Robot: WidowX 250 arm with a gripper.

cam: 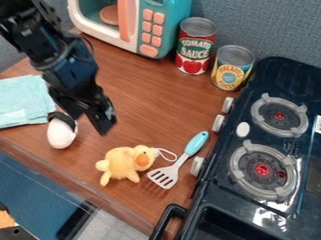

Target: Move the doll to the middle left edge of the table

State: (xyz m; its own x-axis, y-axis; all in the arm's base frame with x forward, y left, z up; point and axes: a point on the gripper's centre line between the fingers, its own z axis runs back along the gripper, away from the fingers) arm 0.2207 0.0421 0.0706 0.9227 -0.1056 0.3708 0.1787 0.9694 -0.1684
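On my table (144,105), the doll (124,161) lies between the egg-like item (61,135) and the spatula (196,143), left of the stove (285,72). Behind, I see 2 cans (194,47) right of the microwave (168,40). The cloth (22,101) lies far left.

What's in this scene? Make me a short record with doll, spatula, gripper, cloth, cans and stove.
Doll: yellow, plush, on the wooden table
Spatula: blue handle, right of the doll in view
Gripper: over the table, nothing held between it and the doll
Cloth: light blue, left
Cans: two, behind
Stove: dark, right
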